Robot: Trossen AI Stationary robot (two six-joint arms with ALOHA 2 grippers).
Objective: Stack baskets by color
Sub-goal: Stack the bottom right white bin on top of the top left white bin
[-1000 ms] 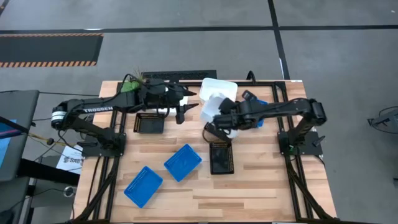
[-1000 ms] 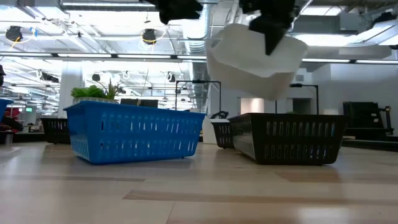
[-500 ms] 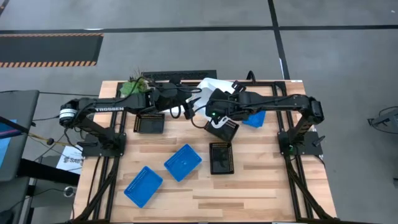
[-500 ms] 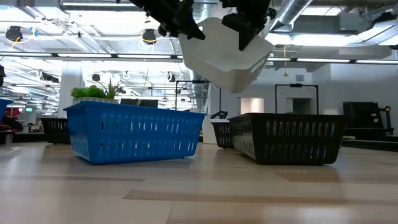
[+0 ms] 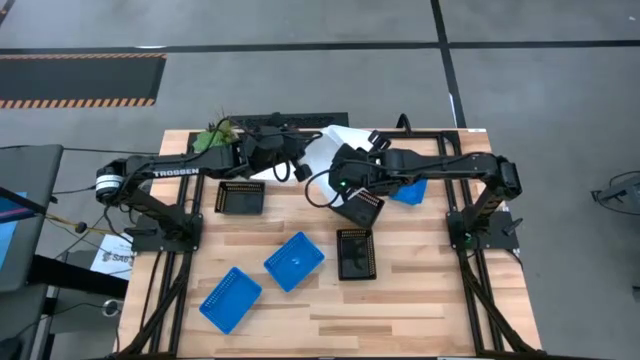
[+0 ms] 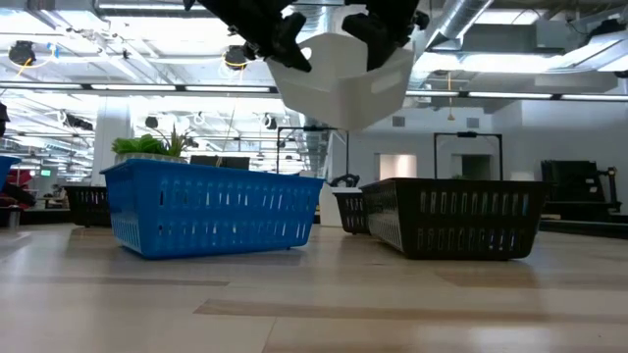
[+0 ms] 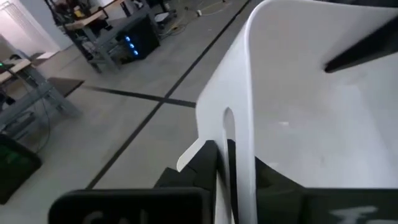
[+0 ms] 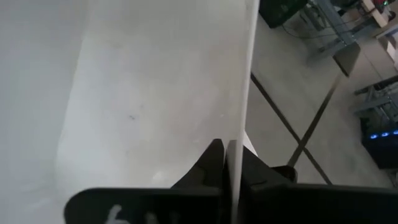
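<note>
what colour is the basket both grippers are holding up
White, plain and solid; the basket shows best in the low view.

Overhead view of a two-arm robot at a wooden table; one brand name is readable.
The word "TROSSEN" stands in white capital letters along the left arm (image 5: 168, 172), on its long dark link. A sheet of paper (image 5: 112, 257) beside the table's left edge carries dark print too small to read. No other text, number or sign is legible in any view.

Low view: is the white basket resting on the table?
No, the white basket hangs in the air, well off the table.
</note>
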